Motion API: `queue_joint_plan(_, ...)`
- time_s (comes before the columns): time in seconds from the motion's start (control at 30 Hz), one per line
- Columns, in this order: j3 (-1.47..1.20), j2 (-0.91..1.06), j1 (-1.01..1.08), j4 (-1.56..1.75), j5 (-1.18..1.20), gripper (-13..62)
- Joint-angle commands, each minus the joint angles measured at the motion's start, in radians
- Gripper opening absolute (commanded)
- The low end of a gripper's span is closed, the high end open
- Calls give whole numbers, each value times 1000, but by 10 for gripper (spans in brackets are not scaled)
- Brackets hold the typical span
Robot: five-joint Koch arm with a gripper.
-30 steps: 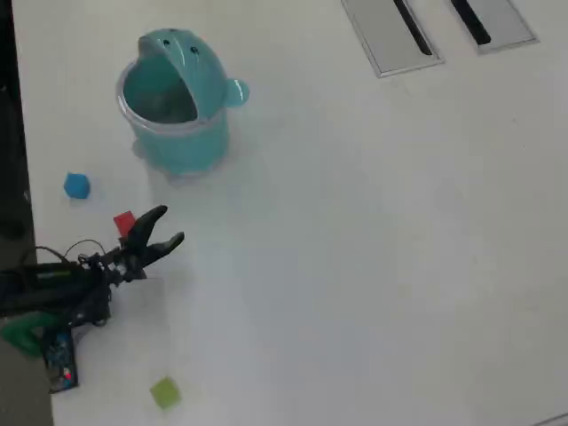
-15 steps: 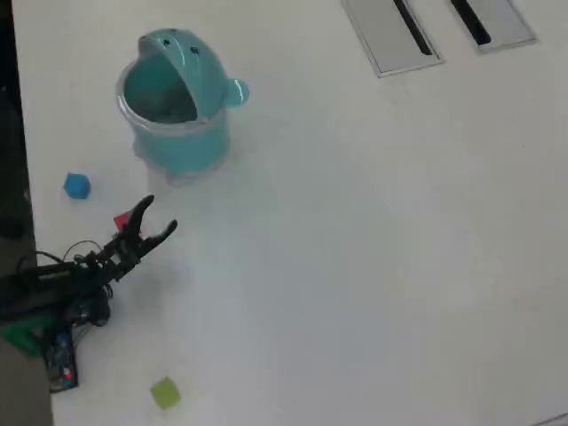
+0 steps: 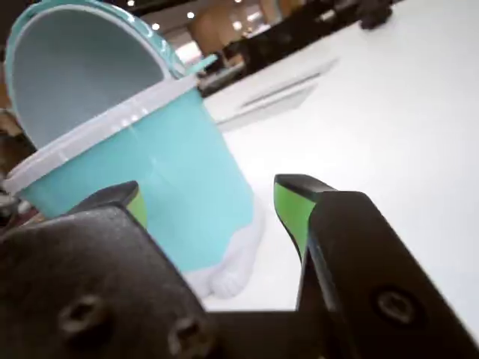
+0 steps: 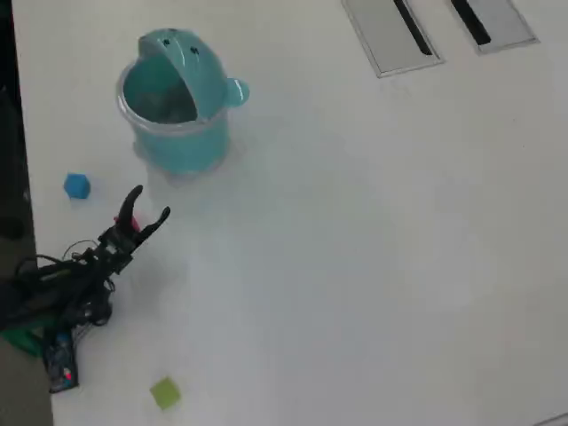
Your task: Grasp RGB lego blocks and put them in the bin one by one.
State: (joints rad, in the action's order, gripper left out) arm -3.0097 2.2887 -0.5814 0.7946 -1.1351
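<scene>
Swung toward the bin (image 4: 173, 106), the fingers (image 4: 149, 202) gape apart over the red block (image 4: 133, 224), gripping nothing.

No legible text, label, brand, number or sign is found in either view. The teal bin (image 4: 177, 106) carries only two small dark dots on its lid, which are not characters. The blue block (image 4: 77, 185) and the yellow-green block (image 4: 165, 392) are plain-faced. The small board at the arm's base (image 4: 60, 365) shows a red light; any print on it is too small to read.
</scene>
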Motion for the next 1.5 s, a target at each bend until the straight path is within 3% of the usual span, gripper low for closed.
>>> queue_joint_plan(0.0,81,71,-25,-48,-84,309)
queue_joint_plan(0.5,166,71,-150,-351,-413,310)
queue_joint_plan(0.9,407,77,-265,-1035,-719,310)
queue_joint_plan(1.47,466,60,-422,-1270,-747,309)
